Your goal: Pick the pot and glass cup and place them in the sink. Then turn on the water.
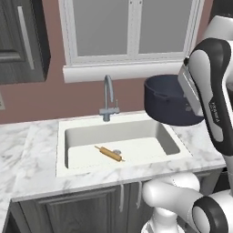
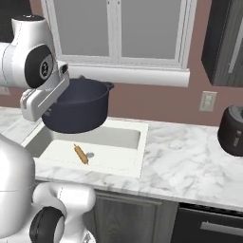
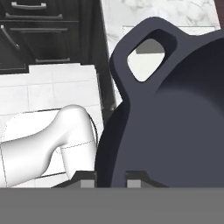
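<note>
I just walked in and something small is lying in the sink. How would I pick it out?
Find the white sink set in the marble counter, below the window and the grey gooseneck faucet. On its floor, beside the drain, lies a wooden rolling pin, set at a slant. It is tan and slim, unlike the wide dark pot held in the air above.

A rendered home kitchen: a white sink (image 1: 63,150) sunk in a white marble counter (image 2: 190,166), a tall grey gooseneck faucet (image 1: 108,98) at its back edge; a wooden rolling pin (image 1: 109,153) lies in the basin; a white-framed window (image 1: 132,32) with frosted panes sits above on a dusty-pink wall; dark wood cabinets (image 1: 82,209) run below the counter and hang at either side; a wall outlet (image 2: 208,101) and a dark rounded countertop appliance (image 2: 232,130) stand to the right; a navy pot (image 2: 80,107) hangs above the sink.
</note>
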### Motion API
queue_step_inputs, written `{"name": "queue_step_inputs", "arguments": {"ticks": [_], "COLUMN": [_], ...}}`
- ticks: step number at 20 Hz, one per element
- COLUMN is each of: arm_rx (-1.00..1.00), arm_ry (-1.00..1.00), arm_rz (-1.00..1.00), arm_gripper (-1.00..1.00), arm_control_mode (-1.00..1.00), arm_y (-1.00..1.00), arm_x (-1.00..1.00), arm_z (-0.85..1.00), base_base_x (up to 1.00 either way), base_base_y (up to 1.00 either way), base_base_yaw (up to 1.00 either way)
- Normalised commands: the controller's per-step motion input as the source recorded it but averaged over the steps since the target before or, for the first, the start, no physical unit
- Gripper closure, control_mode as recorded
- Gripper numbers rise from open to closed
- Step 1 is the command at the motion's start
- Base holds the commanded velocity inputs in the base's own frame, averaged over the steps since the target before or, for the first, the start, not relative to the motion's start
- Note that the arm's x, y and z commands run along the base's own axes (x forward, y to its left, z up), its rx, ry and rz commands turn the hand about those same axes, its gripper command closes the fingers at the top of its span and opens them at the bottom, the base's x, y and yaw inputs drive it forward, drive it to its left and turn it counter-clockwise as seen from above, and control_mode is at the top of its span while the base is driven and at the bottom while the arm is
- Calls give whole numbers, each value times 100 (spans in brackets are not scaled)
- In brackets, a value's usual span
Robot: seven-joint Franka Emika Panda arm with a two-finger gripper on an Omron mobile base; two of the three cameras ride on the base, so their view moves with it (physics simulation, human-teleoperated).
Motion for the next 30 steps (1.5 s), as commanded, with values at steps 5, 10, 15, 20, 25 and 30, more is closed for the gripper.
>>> {"name": "queue_step_inputs", "arguments": {"ticks": [5, 10, 15, 20, 25, 30], "arm_rx": [0, 0, 0, 0, 0, 0], "arm_ry": [0, 0, 0, 0, 0, 0], "arm_rz": [0, 0, 0, 0, 0, 0], "arm_gripper": [100, 100, 100, 100, 100, 100], "arm_control_mode": [100, 100, 100, 100, 100, 100], "arm_y": [0, 0, 0, 0, 0, 0], "arm_x": [0, 0, 0, 0, 0, 0], "arm_z": [0, 0, 0, 0, 0, 0], "base_base_x": [24, 9, 3, 5, 16, 30], "base_base_y": [17, 16, 29, 56, 37, 3], "base_base_yaw": [-7, -4, 0, 0, 0, 0]}}
